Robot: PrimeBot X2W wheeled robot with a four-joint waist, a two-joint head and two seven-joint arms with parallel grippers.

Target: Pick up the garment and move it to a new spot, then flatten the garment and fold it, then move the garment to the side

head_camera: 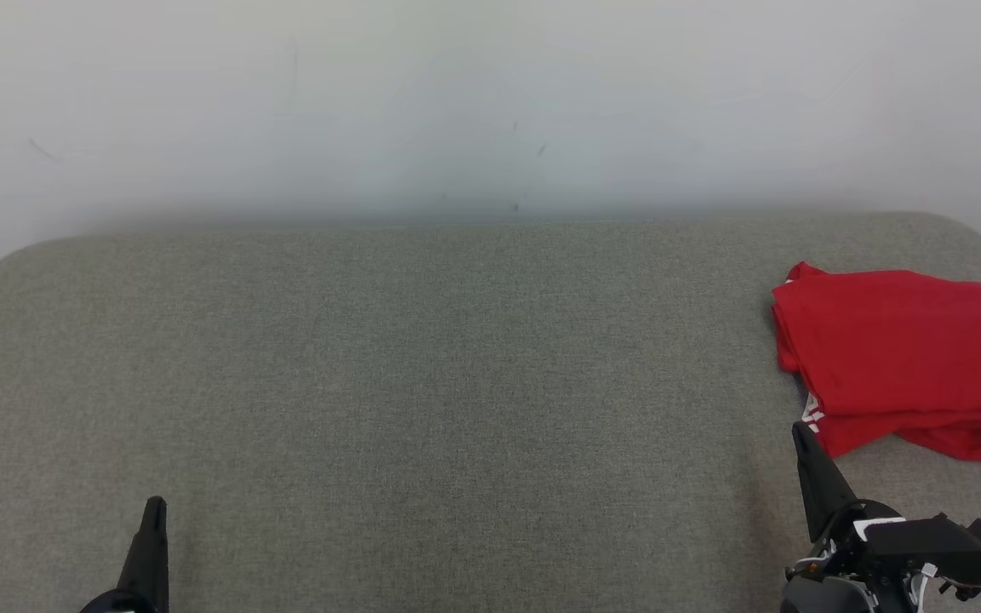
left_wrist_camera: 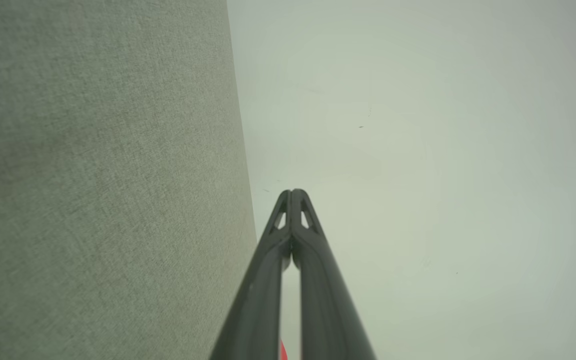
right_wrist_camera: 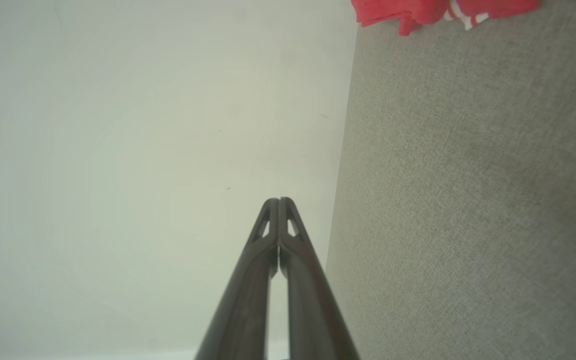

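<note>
My left gripper [head_camera: 153,507] and right gripper [head_camera: 800,432] sit nearest, each pair of long dark jaws pressed together on nothing. I judge the work nearly finished, so any retreat should lift clear without snagging cloth. Beyond my right tip, the folded red fabric garment [head_camera: 908,340] lies in 1 slightly rumpled stack at the grey woven cushion's [head_camera: 422,383] right edge.

garment [head_camera: 908,358]: folded, red, far right | surface [head_camera: 422,383]: grey fabric | claws low corners

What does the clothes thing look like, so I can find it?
Start at the big grey fabric surface below the pale wall. At its right edge lies the folded garment. Nothing else is bright red with white print.
</note>
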